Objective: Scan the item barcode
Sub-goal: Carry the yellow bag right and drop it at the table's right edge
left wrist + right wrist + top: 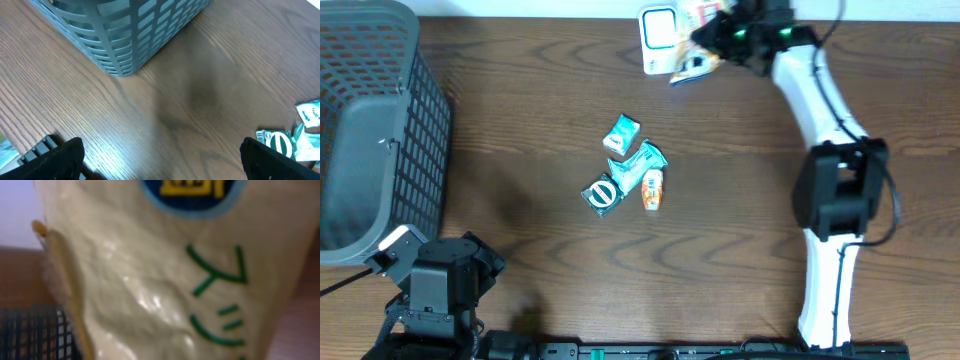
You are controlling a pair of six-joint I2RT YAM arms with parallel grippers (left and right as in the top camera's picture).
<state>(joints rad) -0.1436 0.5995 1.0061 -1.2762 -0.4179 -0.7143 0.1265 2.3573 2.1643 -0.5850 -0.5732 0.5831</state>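
Tabletop (740, 200) of brown wood is bounded at 12 o'clock by a pale far edge in overhead view; basket (360, 120), grey mesh, is set at 9–10 o'clock against the L edge; wide bare wood is left btwn basket and centre, and again at 3 o'clock btwn centre and R arm (835, 190), which is stretched from 5 o'clock up to 1 o'clock. A small pile of teal and orange packets (632, 175) is seen at centre, well apart from both arms. Left gripper (165, 165) is placed at 7 o'clock w/ fingers spread wide and nothing btwn them; a basket corner is seen ahead of it in its wrist view. Right gripper (725, 35) is pressed together on pouch (165, 280) at 12 o'clock, right at the far edge, just beside a white box (660, 30) w/ a blue-rimmed window. Pouch is shown cream-coloured, glossy and crinkled, w/ green lettering and a blue disc w/ yellow print near its top; R wrist view is blurred and nearly filled by it.
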